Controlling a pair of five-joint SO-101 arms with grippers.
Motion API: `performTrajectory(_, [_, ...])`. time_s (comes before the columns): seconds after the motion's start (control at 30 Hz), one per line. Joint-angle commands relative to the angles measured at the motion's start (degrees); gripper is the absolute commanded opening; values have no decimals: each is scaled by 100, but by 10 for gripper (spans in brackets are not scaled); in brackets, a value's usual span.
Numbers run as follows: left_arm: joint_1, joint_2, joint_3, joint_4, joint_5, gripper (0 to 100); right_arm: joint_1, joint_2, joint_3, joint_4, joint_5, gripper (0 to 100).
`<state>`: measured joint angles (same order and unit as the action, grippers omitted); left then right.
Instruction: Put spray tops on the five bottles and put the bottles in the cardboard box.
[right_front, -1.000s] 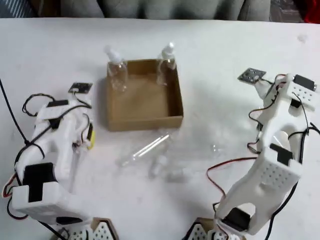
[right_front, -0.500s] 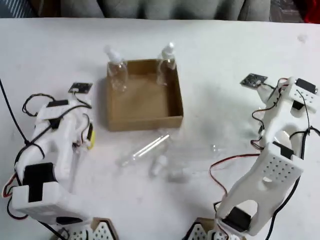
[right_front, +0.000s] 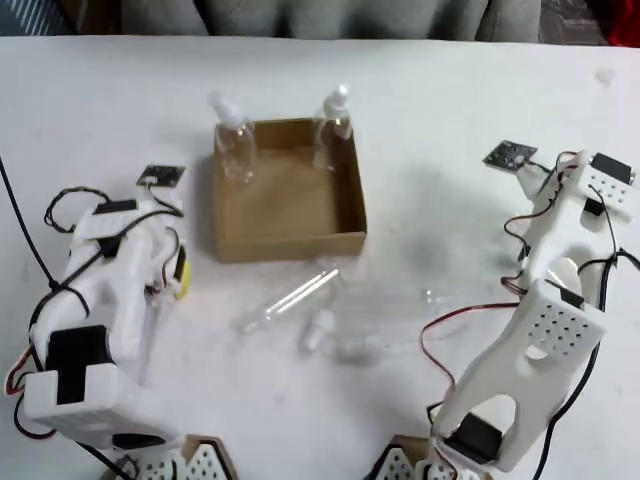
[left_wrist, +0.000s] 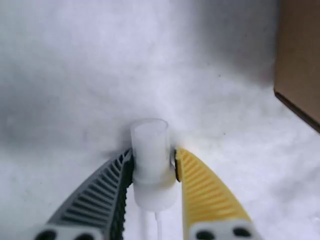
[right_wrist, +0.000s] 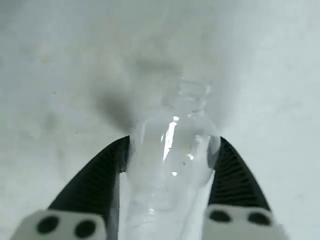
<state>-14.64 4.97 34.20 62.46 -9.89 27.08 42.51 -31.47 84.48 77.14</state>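
Observation:
In the left wrist view my left gripper (left_wrist: 151, 155) is shut on a white spray top (left_wrist: 150, 170), just above the white table; its thin tube runs back between the grey and yellow fingers. In the right wrist view my right gripper (right_wrist: 170, 142) is shut on a clear bottle (right_wrist: 170, 165) whose open neck has no top. The cardboard box (right_front: 345, 205) sits mid-table in the high view. Two capped bottles (right_front: 235, 145) (right_front: 332, 128) stand upright at its far wall. The left arm (right_front: 100, 290) is left of the box and the right arm (right_front: 555, 290) is far right.
On the table in front of the box lie a spray top with a long tube (right_front: 295, 293), another white spray top (right_front: 318, 328) and faint clear bottles (right_front: 352, 350) (right_front: 430, 297). A box corner (left_wrist: 300, 60) shows in the left wrist view. Cables trail beside both arms.
The right arm has shifted slightly to the right and towards the near edge. The left arm and the things on the table have stayed put.

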Motion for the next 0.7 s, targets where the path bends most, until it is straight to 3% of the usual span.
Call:
performTrajectory(0.0, [4,-4,-220,44,-79,20,22,-171,-281,110,-475,23])
performTrajectory(0.43, [4,-4,-220,44,-88,20,277,-1218,-457,1411,-2936,17])
performTrajectory(0.67, [4,-4,-229,44,-88,20,470,-2273,774,1402,-3051,17])
